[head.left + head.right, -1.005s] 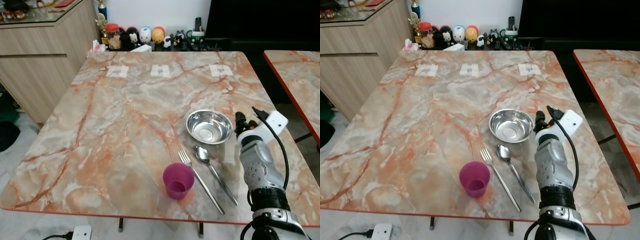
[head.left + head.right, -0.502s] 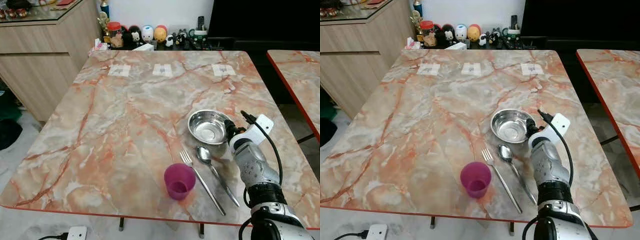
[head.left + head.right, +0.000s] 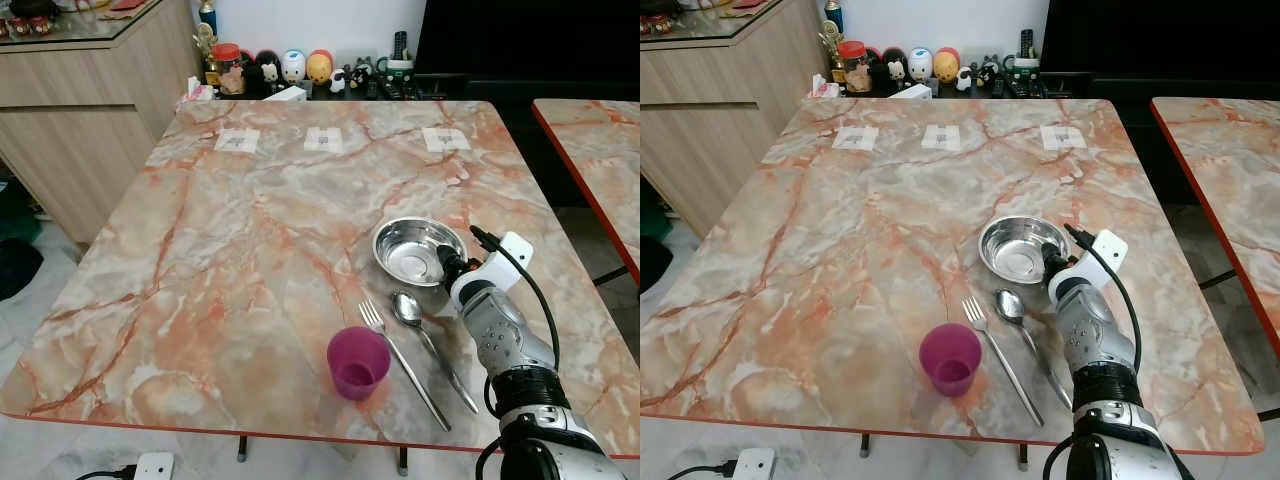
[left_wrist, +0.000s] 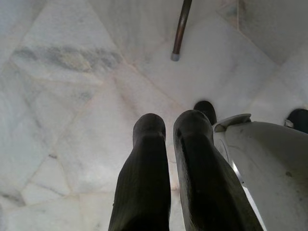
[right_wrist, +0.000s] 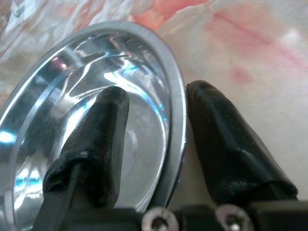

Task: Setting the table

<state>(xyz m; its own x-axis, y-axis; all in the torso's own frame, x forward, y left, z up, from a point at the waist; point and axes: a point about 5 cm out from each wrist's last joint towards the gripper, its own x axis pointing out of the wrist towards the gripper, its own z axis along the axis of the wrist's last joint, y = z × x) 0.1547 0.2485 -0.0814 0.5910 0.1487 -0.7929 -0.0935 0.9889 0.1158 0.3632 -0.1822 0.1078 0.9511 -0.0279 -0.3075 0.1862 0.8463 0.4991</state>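
Steel bowl (image 3: 418,250): the right end effector (image 5: 156,144) straddles its 3 o'clock rim, fingers spread, seemingly not yet pinching. Spoon (image 3: 430,345) and fork (image 3: 402,362) lie at 6 o'clock on the marble bench (image 3: 220,260).

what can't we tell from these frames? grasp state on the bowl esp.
- Right gripper straddles the steel bowl rim, one finger inside, one outside; contact with the rim cannot be judged in the right wrist view.
- Head views: the wrist housing covers the fingertips at the bowl.
- Labels on the three paper squares: too small.
- Left gripper hangs over floor tiles, fingers nearly together.
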